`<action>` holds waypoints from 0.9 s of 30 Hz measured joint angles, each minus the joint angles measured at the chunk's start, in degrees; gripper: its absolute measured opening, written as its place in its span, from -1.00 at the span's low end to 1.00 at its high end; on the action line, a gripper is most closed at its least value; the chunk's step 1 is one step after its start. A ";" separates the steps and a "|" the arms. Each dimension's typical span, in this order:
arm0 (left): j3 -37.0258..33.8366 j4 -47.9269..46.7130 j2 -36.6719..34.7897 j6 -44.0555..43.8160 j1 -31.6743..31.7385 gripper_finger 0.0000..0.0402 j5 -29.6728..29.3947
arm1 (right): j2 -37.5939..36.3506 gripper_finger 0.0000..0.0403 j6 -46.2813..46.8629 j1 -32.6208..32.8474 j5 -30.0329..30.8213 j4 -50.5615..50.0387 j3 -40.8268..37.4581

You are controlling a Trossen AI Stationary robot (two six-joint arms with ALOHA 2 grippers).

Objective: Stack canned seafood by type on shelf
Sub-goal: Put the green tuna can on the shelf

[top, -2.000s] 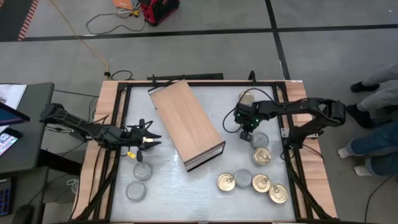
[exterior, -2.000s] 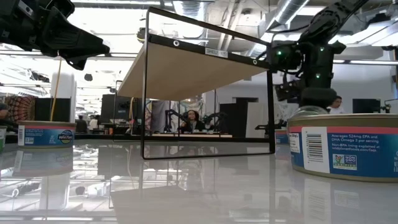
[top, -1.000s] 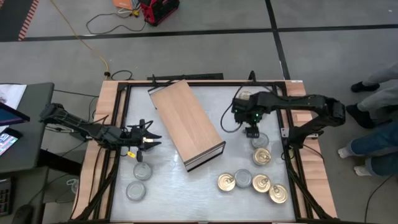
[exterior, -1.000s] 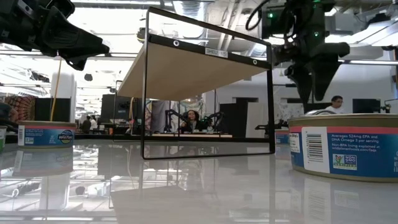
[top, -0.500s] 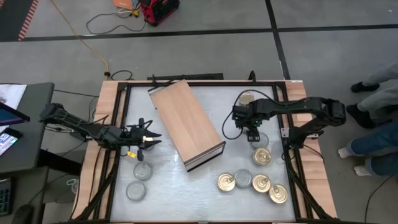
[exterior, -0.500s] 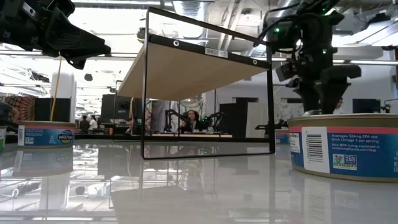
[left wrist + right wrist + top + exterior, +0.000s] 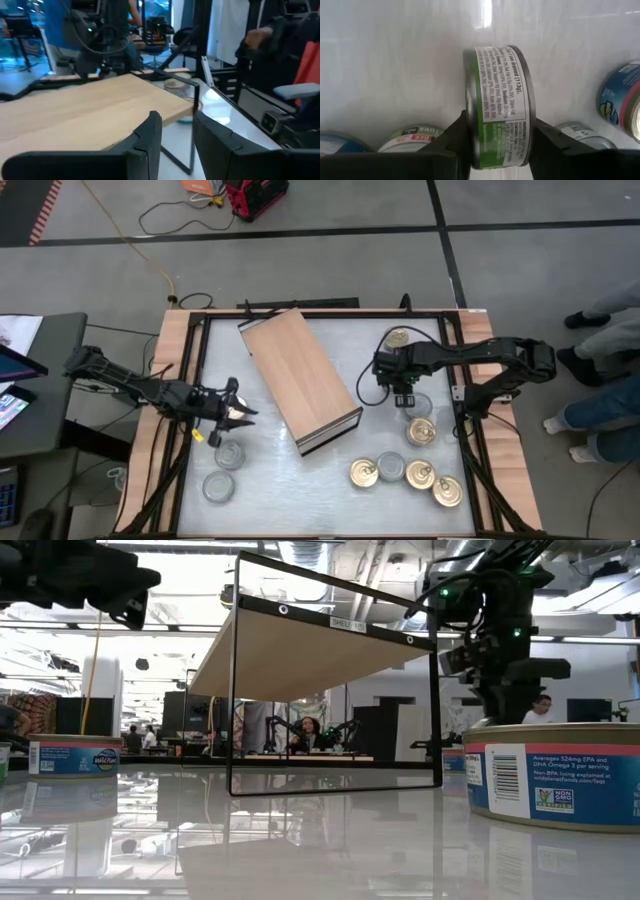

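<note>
The shelf (image 7: 300, 375) is a light-wood board on a dark frame, lying slantwise mid-table with its open end toward the near edge. Silver and gold-topped tins stand flat on the table to its right (image 7: 420, 432) and in a row near the front (image 7: 405, 473). Two silver-topped tins (image 7: 230, 452) are on the left. My right gripper (image 7: 405, 398) points down, shut on a green-labelled tin (image 7: 502, 100) that is turned on its edge. My left gripper (image 7: 240, 410) hovers level left of the shelf, open, with nothing between its fingers (image 7: 150, 135). My right gripper pinches the green-labelled tin by its two flat ends, one finger on each rim (image 7: 468, 125) (image 7: 531, 125). The fingers come from above, pointing down. The tin stands on edge with its labelled wall up. The tin itself hides whether its lower side rests on the table.
A gold-topped tin (image 7: 398, 337) sits near the far right corner, and a silver tin (image 7: 422, 406) lies right beside my right gripper. In the low view a blue-labelled tin (image 7: 560, 785) stands close. The wooden table frame (image 7: 170, 380) borders the white top. A person stands at the right.
My right gripper has risen a little and its fingers are wider apart, with the green-labelled tin between them. My left gripper has stayed in place but turned at the wrist, its fingers now swung slightly toward the table's near edge.
</note>
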 joint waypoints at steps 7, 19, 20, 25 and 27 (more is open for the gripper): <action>-0.02 6.42 -0.15 0.72 0.00 -0.49 -9.29 | -1.71 -0.19 0.36 0.07 7.40 -6.04 3.13; -0.01 6.89 -2.99 -5.83 2.07 -0.49 -18.24 | -4.12 -0.16 -13.11 8.04 23.09 9.07 16.91; -0.02 6.89 -2.99 -6.61 2.36 -0.49 -18.24 | -4.10 -0.16 -16.11 8.97 23.96 12.74 16.96; -0.01 6.89 -2.99 -10.93 3.48 -0.49 -18.06 | -3.05 -0.10 -29.44 11.23 24.29 32.14 16.98; -0.01 6.89 -2.99 -11.85 3.88 -0.49 -18.17 | -1.49 -0.09 -33.25 11.29 24.01 38.65 16.98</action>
